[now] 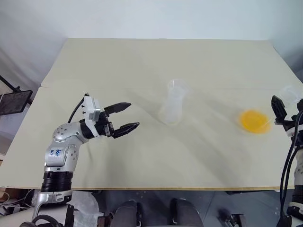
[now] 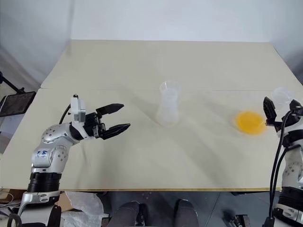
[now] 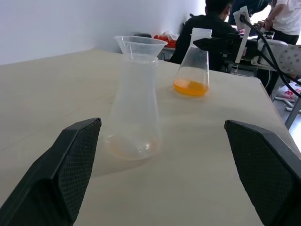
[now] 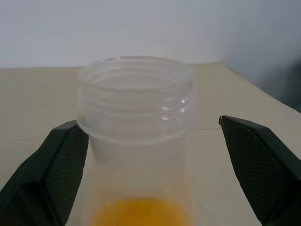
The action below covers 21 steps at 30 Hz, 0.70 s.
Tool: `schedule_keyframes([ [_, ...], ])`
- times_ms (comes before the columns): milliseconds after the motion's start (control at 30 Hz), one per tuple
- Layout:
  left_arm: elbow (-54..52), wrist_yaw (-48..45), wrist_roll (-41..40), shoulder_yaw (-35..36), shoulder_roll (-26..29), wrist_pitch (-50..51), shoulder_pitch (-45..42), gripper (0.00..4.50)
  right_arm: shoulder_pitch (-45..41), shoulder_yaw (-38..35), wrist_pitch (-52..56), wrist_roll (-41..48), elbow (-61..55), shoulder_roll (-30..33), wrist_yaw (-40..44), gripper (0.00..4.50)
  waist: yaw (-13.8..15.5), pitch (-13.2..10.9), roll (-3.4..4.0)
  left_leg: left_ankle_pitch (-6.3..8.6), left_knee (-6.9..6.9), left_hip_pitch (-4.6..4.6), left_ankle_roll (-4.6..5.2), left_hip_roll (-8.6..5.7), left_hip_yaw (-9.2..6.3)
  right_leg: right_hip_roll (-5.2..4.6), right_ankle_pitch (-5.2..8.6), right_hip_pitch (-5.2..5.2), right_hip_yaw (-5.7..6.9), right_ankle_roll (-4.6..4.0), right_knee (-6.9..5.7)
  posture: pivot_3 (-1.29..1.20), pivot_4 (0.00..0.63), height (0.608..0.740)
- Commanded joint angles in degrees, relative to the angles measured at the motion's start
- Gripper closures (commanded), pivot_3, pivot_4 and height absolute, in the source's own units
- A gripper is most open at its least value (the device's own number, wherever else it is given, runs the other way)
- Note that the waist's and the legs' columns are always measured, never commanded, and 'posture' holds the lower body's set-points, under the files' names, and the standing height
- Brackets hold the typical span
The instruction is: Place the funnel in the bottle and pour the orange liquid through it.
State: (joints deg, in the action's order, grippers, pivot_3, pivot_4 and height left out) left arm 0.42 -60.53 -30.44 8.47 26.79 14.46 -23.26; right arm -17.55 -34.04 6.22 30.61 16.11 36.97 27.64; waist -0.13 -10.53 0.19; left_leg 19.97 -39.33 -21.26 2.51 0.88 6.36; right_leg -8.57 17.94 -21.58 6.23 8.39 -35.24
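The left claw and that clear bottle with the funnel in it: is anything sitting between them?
No. From the head camera, just bare table separates the open left claw from the bottle carrying the funnel.

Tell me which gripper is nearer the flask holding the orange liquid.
Right. The right gripper has its open fingers either side of that flask; the left gripper is far across the table, beyond the funnel-topped bottle.

You see a wide beige table [image 1: 118,156]. On it stand a clear conical plastic bottle [image 1: 171,111] and, well apart, a clear threaded-neck flask [image 1: 258,118] with orange liquid [image 1: 254,121].
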Motion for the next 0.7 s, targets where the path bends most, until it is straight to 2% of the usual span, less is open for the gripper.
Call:
schedule_keyframes([
  [33,-2.58,0.27,-1.59,1.01,0.21,-0.95,0.53,0.03,-1.32,-0.19,-0.58,0.02,-0.23,1.56,1.47,0.00,-0.01,0.00,0.00,0.00,0.00,0.00,0.00,0.01,0.00,0.00,0.00,0.00,0.01,0.00,0.00,0.00,0.150,0.740],
  [400,-1.35,0.55,-1.11,0.40,-0.57,-2.55,0.09,0.03,-1.80,0.41,-1.59,-0.59,-0.11,0.93,2.43,0.00,0.05,0.00,0.00,0.00,0.00,-0.01,0.00,0.00,0.00,0.00,0.00,0.00,0.01,0.00,0.03,0.00,0.150,0.740],
  [533,-0.90,0.61,-0.83,0.22,-0.96,-3.08,-0.20,0.00,-2.42,0.47,-2.39,-0.48,0.38,0.69,2.51,0.88,0.04,0.00,0.00,0.00,0.00,-0.02,0.00,0.00,0.00,0.00,0.00,0.00,0.01,0.00,0.05,0.00,0.150,0.740],
  [633,-0.70,0.61,-0.69,0.11,-1.09,-3.46,-0.24,0.00,-2.49,1.05,-2.63,-0.76,0.82,0.70,2.65,1.91,0.02,0.00,0.00,0.00,0.00,-0.02,0.00,0.00,0.01,0.00,0.00,0.00,0.01,0.00,0.06,0.00,0.150,0.740],
  [700,-0.52,0.66,-0.63,0.10,-1.12,-3.78,-0.30,0.00,-2.55,1.32,-2.83,-0.95,1.08,0.70,2.62,2.08,0.00,0.00,0.00,0.00,0.00,-0.02,0.00,0.01,0.01,0.00,0.00,0.00,0.01,0.00,0.06,0.00,0.150,0.740],
])
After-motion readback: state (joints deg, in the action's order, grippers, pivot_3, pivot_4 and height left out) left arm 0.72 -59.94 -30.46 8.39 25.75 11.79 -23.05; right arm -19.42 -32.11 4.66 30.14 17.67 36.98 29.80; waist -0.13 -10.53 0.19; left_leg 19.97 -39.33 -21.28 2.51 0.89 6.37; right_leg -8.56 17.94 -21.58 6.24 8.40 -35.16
